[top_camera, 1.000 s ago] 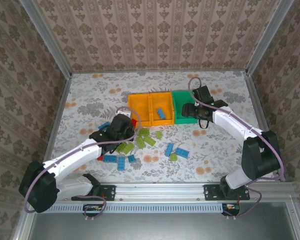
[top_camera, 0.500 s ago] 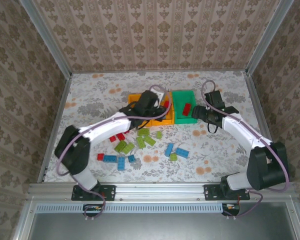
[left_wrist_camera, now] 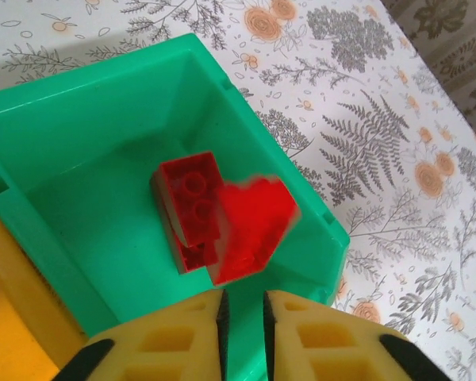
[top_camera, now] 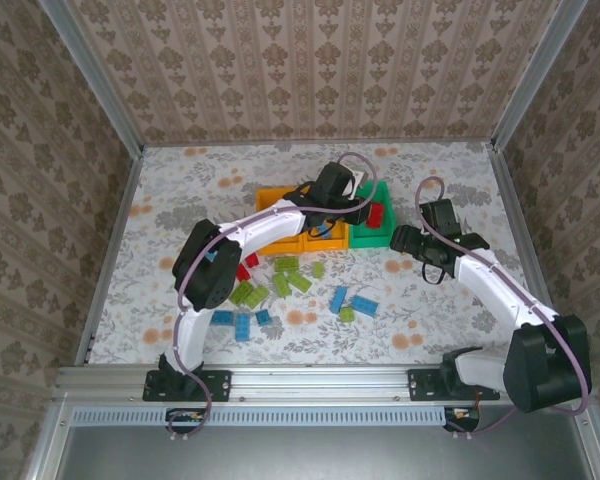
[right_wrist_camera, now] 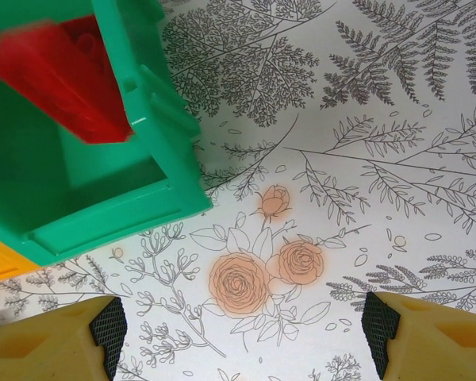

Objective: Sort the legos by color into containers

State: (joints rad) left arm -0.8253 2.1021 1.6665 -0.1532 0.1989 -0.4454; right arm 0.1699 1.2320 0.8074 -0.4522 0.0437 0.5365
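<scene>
Since half a second ago the left arm has swung farther across the containers. It has carried the left gripper from over the orange bins to above the green bin, and the right gripper has shifted a little toward the arm bases. Both arms work over the floral table, the right arm bent in from its own side. The three bins stand joined in a row: the green one lies directly below the left gripper and just to the left of the right gripper. The right gripper is spread wide with nothing between its fingers, hanging above bare tabletop beside the green bin's outer wall. The left gripper's fingers are nearly together, leaving a narrow slit. A blurred red brick sits just beyond their tips, above the bin floor, and whether they grip it cannot be told. Beside it, on the floor, lies a dark red brick. Well behind the left gripper, toward the arm bases, the loose legos lie scattered in lime, blue and red.
</scene>
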